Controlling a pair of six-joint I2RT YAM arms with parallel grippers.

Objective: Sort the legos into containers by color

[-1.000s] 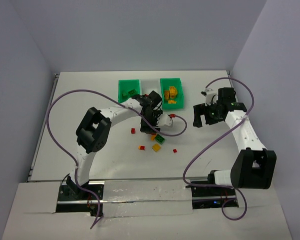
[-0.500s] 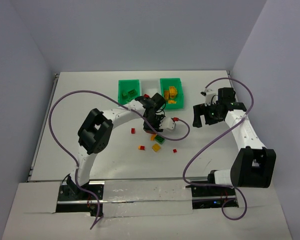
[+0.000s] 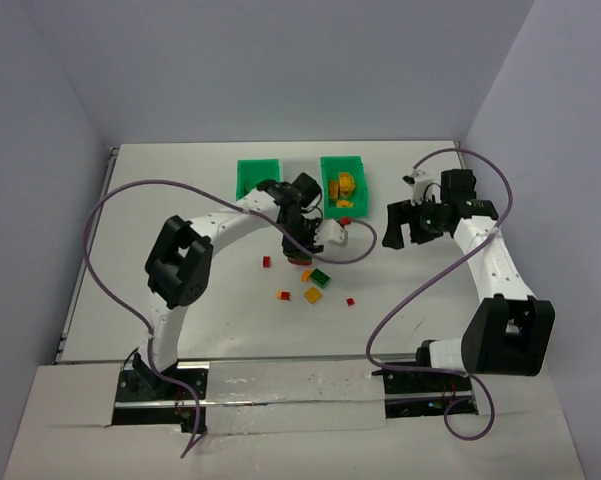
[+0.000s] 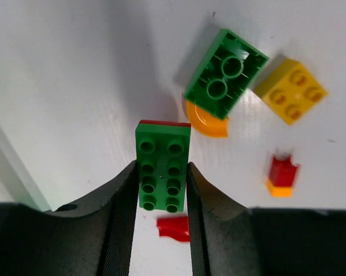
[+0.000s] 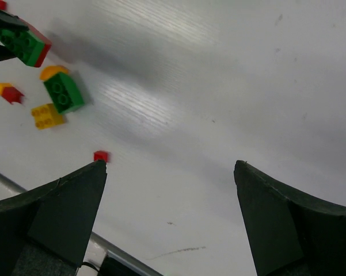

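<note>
1. The left green bin (image 3: 241, 180) holds a green brick and the right green bin (image 3: 363, 172) holds yellow and orange ones, so the sorting looks partly done.
2. The left gripper (image 4: 161, 168) clamps a green eight-stud brick (image 4: 163, 148) above the table.
3. Unsorted below it are a green brick (image 4: 224, 75), an orange half-disc (image 4: 208, 125), a yellow brick (image 4: 291, 91) and red bits (image 4: 282, 171).
4. The right gripper (image 5: 170, 167) gapes empty.
5. The wrist views show the held brick's red underlayer.

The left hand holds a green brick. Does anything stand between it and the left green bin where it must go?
Nothing visible does. The green brick is clamped in the left hand, and no loose piece lies between it and the left green bin; only the arm's wrist hangs there.
</note>
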